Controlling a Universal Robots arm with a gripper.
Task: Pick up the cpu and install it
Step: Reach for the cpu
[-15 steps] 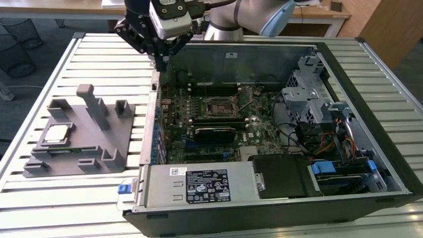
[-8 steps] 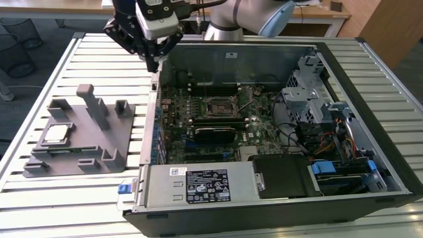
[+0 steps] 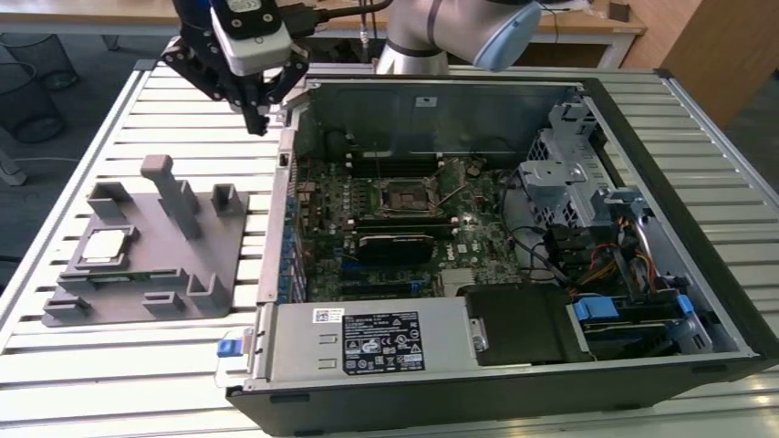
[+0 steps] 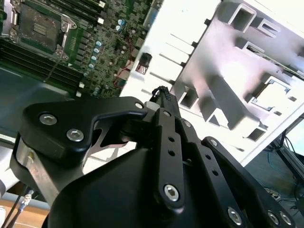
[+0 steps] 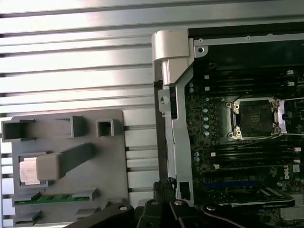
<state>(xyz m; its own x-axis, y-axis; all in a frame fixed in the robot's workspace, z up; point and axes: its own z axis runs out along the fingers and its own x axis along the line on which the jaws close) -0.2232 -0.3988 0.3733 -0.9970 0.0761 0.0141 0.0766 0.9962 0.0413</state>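
The cpu (image 3: 106, 246) is a silvery square lying flat in a recess of the grey plastic holder tray (image 3: 182, 278), at the exterior view's left. In the first wrist view an upright post of the tray (image 5: 109, 156) partly covers the cpu (image 5: 28, 171). The dark empty socket (image 3: 402, 196) sits in the middle of the motherboard inside the open computer case, and shows in the first wrist view (image 5: 256, 118). My gripper (image 3: 257, 123) hangs above the slatted table between the tray's far end and the case wall. Its fingers (image 4: 161, 95) are shut on nothing.
The open computer case (image 3: 681, 137) takes up the exterior view's right, with a drive cage (image 3: 566, 173), cables and a power supply (image 3: 365, 342) inside. Its upright side wall (image 5: 173, 118) stands between tray and motherboard. The slatted metal table (image 3: 146, 119) lies beneath everything.
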